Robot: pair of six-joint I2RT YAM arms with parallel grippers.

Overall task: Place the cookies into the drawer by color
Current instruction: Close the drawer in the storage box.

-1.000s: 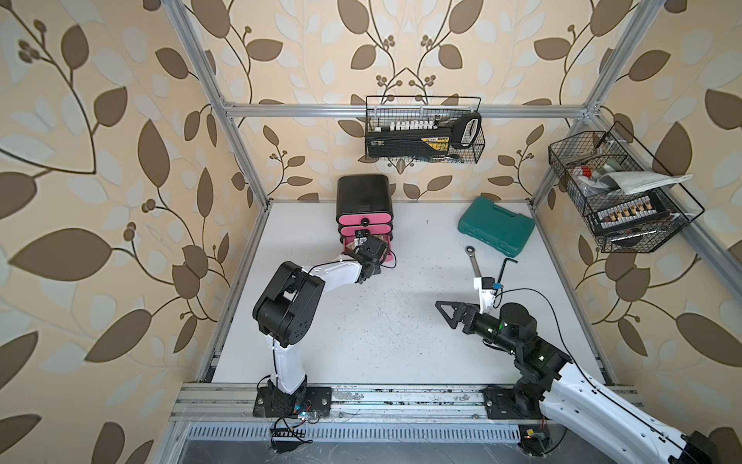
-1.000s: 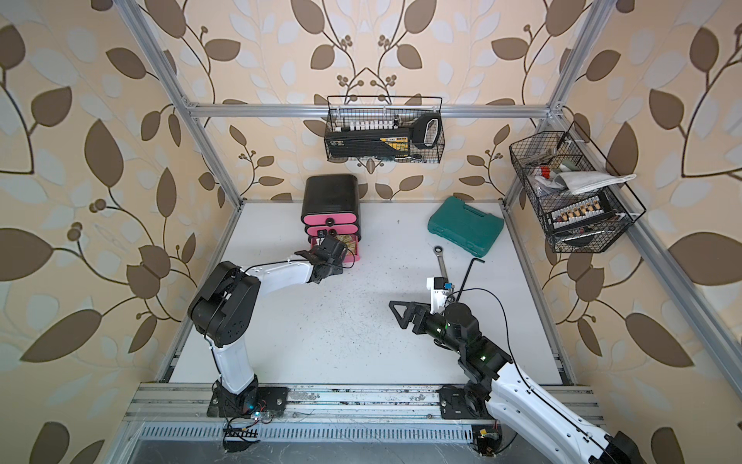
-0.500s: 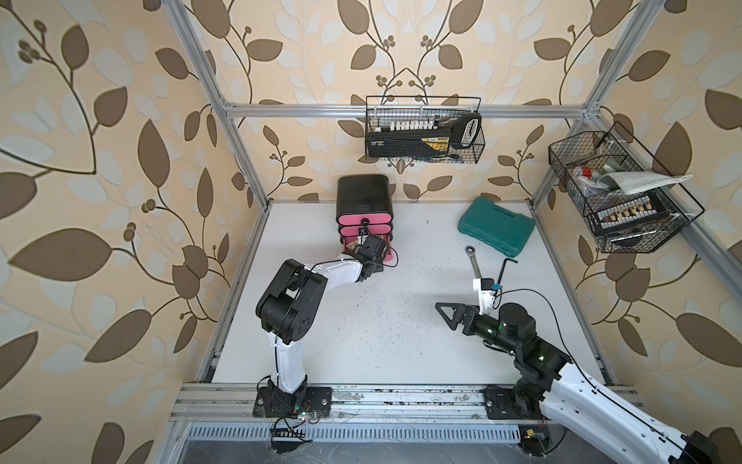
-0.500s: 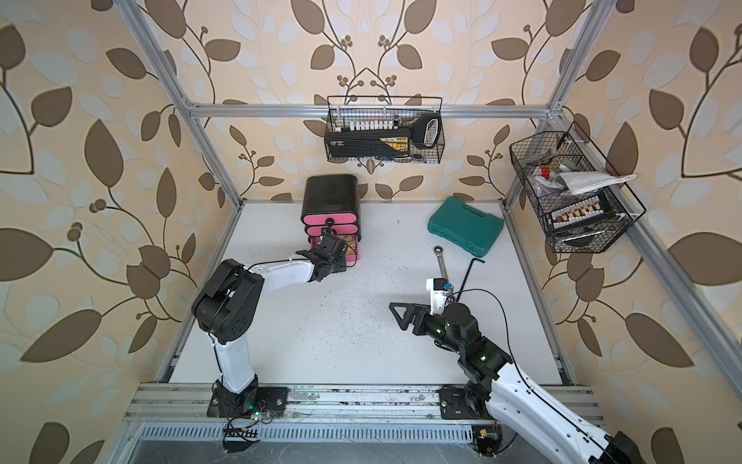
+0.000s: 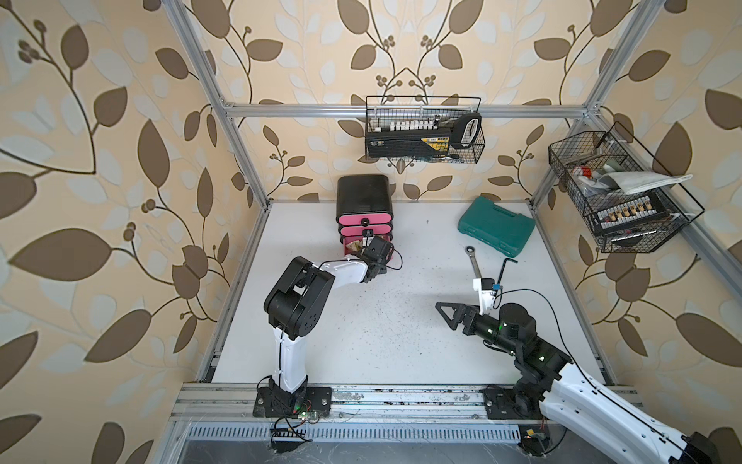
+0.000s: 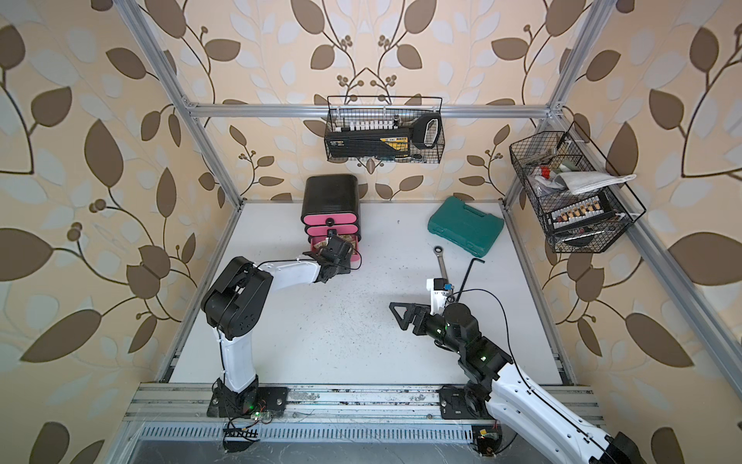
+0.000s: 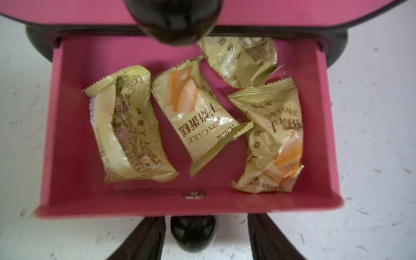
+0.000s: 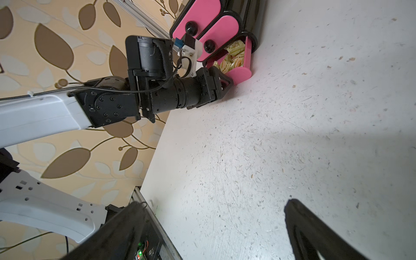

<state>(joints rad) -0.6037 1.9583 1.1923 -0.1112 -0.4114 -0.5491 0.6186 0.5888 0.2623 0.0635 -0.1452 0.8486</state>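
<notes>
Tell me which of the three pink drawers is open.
The bottom drawer: it is pulled out with pale yellow cookies inside; the top drawer and middle drawer sit shut.

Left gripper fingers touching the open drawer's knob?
Apart. In the left wrist view the left gripper straddles the knob of the open drawer, jaws open; white table shows between the knob and each finger.

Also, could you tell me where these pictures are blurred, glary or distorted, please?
Left wrist view: the knobs are out of focus, the cookies fairly sharp with glints on the wrappers. Right wrist view: its own jaws blur dark; a soft shadow crosses the table. Both top views: wallpaper soft towards the edges.
</notes>
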